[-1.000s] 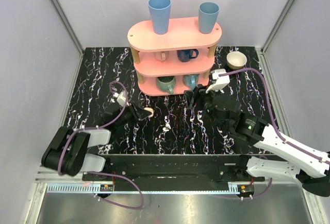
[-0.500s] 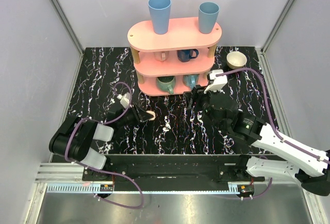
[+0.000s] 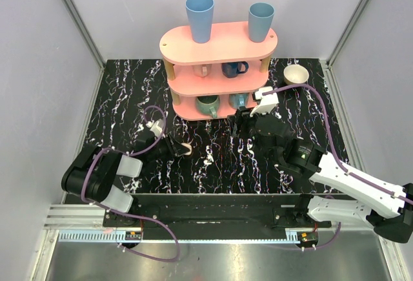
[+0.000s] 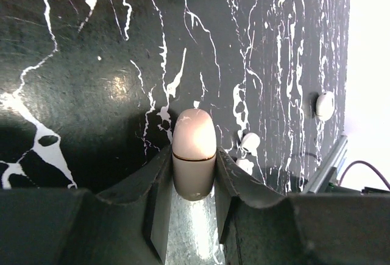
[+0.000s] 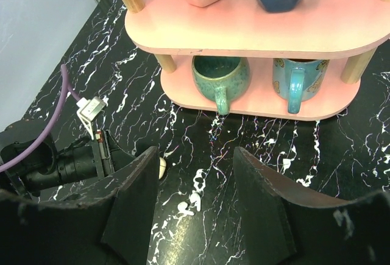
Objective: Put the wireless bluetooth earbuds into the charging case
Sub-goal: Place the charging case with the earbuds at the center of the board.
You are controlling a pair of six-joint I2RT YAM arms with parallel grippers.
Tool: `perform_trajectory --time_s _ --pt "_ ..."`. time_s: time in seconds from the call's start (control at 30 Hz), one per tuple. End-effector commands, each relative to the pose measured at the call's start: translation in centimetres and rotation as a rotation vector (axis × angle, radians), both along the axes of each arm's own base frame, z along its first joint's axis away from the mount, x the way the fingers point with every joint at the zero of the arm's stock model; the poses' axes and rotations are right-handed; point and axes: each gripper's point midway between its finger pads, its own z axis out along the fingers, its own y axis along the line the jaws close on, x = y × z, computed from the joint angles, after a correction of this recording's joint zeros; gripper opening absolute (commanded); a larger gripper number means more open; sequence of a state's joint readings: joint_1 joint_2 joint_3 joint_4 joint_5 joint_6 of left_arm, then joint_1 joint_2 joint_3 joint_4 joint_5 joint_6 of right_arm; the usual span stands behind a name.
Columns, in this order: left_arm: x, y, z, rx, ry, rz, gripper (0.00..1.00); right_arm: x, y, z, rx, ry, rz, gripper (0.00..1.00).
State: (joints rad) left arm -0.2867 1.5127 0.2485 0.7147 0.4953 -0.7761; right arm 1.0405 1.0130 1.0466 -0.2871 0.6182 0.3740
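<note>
Clamped in left gripper (image 4: 194, 176): beige charging case (image 4: 194, 137), lid closed. Right gripper (image 5: 196, 155) parted, empty, facing pink shelf (image 5: 256, 30). Earbuds (image 5: 190, 205) loose on marble table (image 5: 122, 88), 4 o'clock of case, near.

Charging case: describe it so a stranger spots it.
Start at the pink rack at the back. In front of it, the left pincer clamps the case, a rounded beige capsule with a dark seam, far bigger than the tiny white earbuds nearby.

left end effector (image 3: 178, 147) and charging case (image 4: 194, 150) dropped lower, right end effector (image 5: 196, 166) edged left
</note>
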Motion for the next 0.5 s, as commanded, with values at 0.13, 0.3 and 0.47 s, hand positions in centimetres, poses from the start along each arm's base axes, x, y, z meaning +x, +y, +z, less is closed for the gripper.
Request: perform_trajectory --time_s 0.13,0.3,0.47 --pt "1.2 1.3 0.7 0.085 -0.054 0.042 0.25 0.3 -1.4 2.1 0.029 -0.036 -0.052 0.59" --pt "1.1 2.7 0.1 0.178 -0.042 0.078 0.38 0.1 -2.4 2.1 0.046 -0.043 -0.073 0.60" --pt "1.8 3.9 1.3 0.237 -0.089 0.116 0.56 0.0 -2.9 1.8 0.030 -0.047 -0.086 0.60"
